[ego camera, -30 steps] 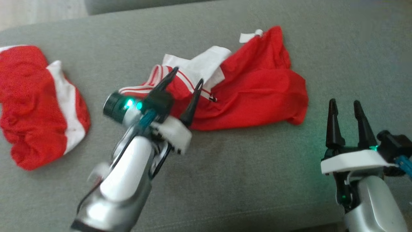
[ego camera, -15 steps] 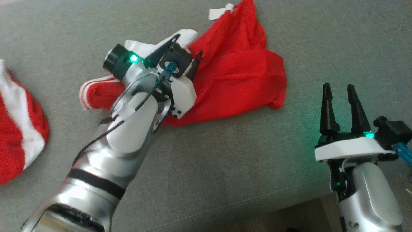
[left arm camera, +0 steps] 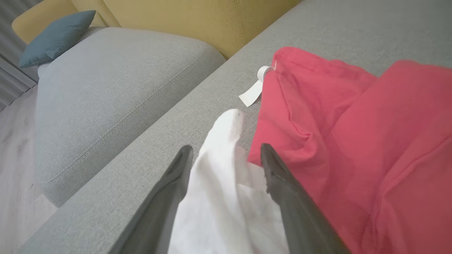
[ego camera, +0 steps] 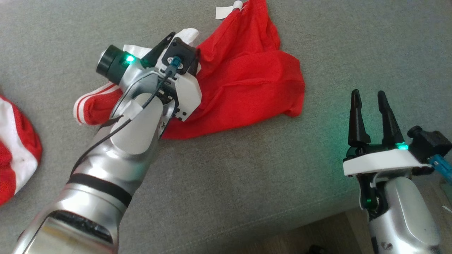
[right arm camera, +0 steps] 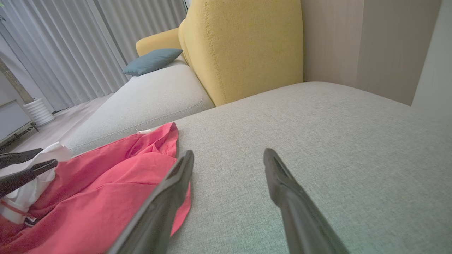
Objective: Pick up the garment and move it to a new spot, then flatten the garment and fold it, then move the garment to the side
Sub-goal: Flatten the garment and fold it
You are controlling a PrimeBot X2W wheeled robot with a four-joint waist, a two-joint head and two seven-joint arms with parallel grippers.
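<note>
garment: upper centre of head view, on sofa seat
left gripper: over garment's left part, cloth between its fingers
second garment: far left edge, well apart
right gripper: lower right, apart from garment

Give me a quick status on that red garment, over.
Left gripper open, astride white fold of garment, not gripped. Right gripper open above couch. Garment crumpled, unfolded. Other red cloth far left.

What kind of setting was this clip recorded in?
Most likely a home living room: a grey fabric sofa seat with a mustard-yellow upholstered backrest, a blue-grey throw cushion, and pale floor-length curtains.
</note>
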